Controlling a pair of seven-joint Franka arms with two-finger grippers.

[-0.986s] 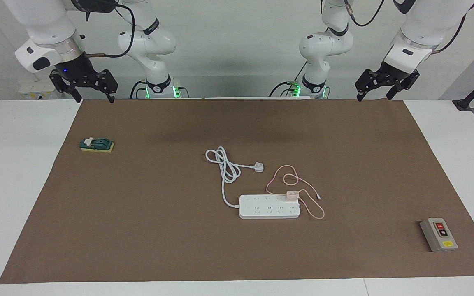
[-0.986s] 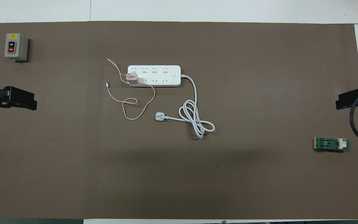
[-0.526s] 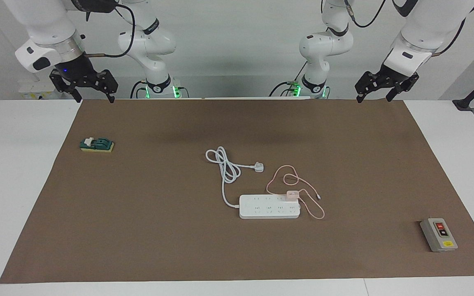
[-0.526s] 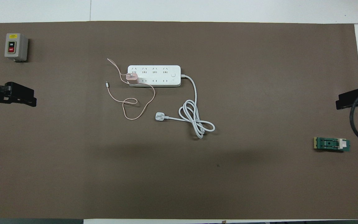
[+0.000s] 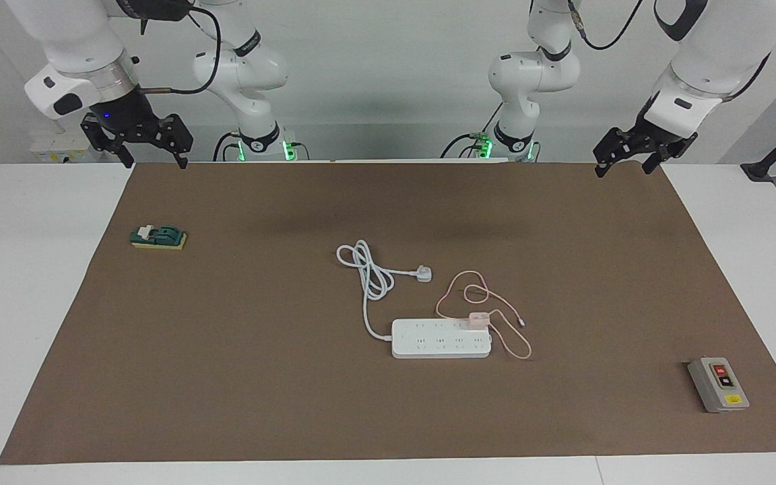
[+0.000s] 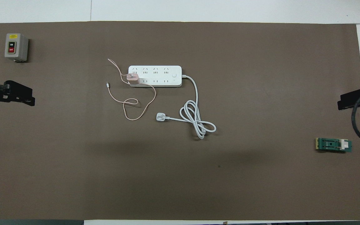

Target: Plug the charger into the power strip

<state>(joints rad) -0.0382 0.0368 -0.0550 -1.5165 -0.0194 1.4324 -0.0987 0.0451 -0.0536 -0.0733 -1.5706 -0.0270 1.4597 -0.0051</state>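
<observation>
The charger [image 5: 478, 318] sits on the power strip [image 5: 440, 338], at the strip's end toward the left arm and in the row of outlets nearer the robots; it appears seated in a socket there, so the plugging looks done or close to it, though how fully the pins are pushed home cannot be told. Its thin pink cable [image 5: 489, 296] loops loosely on the brown mat [image 5: 226, 370] beside that end, slack enough that it should not tug the adapter out. The strip's own thick white cord [image 5: 369, 283] coils nearer the robots and ends in the white plug [image 5: 423, 273], lying unplugged on the mat, so the strip is free to slide if pushed. Both arms are well apart from all this, probably parked clear of the work: the left gripper [image 5: 625, 159] hangs with its jaws wide and empty over the mat's left-arm end, about midway between its front and back edges, and the right gripper [image 5: 152, 157] waits wide and empty over the middle of the mat's edge at the right arm's end. The grey button box [image 5: 718, 385] and the green switch [image 5: 157, 237] lie untouched near the mat's two ends.
</observation>
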